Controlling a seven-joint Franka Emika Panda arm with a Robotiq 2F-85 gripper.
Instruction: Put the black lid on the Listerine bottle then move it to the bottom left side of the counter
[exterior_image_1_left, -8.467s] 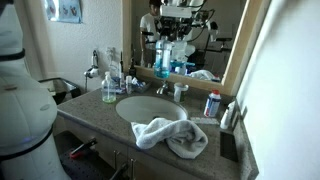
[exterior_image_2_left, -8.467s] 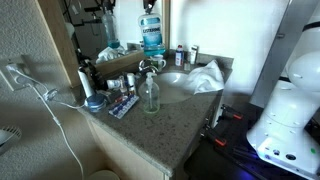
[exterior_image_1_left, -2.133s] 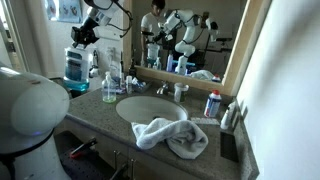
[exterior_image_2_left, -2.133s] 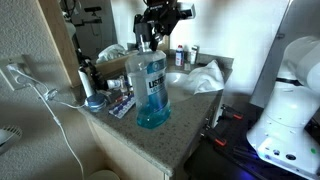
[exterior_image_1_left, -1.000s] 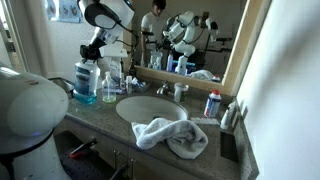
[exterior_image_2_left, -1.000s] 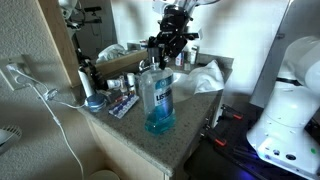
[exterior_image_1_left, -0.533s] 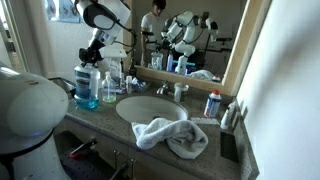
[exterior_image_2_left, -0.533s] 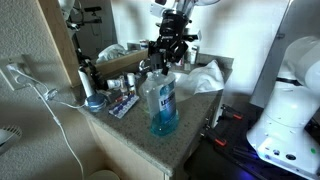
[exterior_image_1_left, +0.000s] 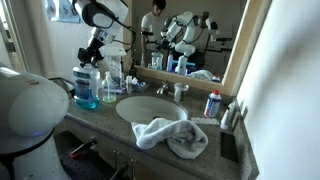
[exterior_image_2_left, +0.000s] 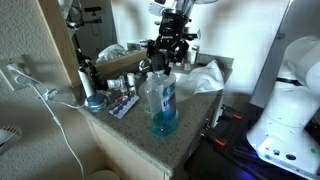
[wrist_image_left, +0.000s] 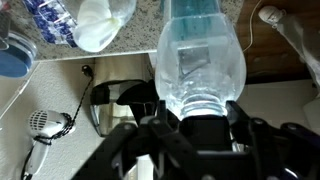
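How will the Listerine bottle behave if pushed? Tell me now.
Probably light for its size: the Listerine bottle holds only a little blue liquid. Likely tippy if pushed high up: it stands tall and upright on the counter. Its smooth clear plastic may slip; the gripper is letting go of the neck.

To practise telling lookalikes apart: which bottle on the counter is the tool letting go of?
The Listerine bottle: tallest, blue liquid, with the tool round its neck. The smaller green soap bottle stands free.

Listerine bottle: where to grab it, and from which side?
Take the Listerine bottle at its narrow neck, coming straight down from above. It stands upright on the counter, and its body looks too broad for the pincer; the wrist view shows the pincer set around that neck.
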